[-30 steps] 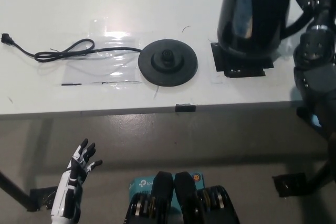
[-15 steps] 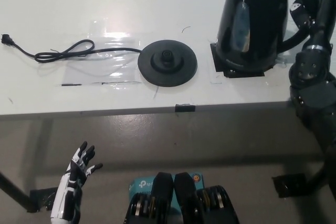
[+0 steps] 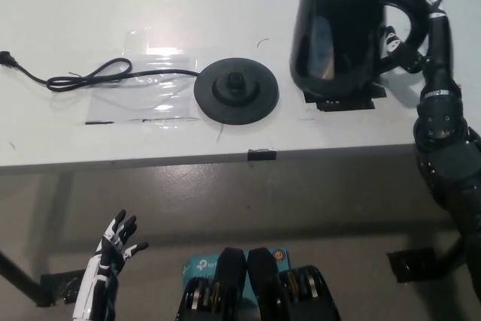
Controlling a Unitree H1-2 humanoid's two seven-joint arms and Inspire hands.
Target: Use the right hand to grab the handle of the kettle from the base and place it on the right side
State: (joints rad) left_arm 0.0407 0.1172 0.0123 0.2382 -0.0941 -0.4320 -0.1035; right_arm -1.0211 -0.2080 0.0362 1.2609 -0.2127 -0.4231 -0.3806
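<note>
Head view: kettle (image 3: 337, 28) upright on the table's (image 3: 113, 5) right, base (image 3: 236, 92) and cord (image 3: 90, 77) to its left.
Right hand (image 3: 421, 31) at the handle (image 3: 406, 5), fingers spread, seemingly released; left hand (image 3: 109, 249) released, low left.

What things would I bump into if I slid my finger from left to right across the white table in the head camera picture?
Plug end of the black power cord → coiled cord → round kettle base → black kettle → right robot hand at the kettle's handle.

I read only a "tp-link" logo on the teal box (image 3: 201, 264), just right of left hand (image 3: 113, 242).
</note>
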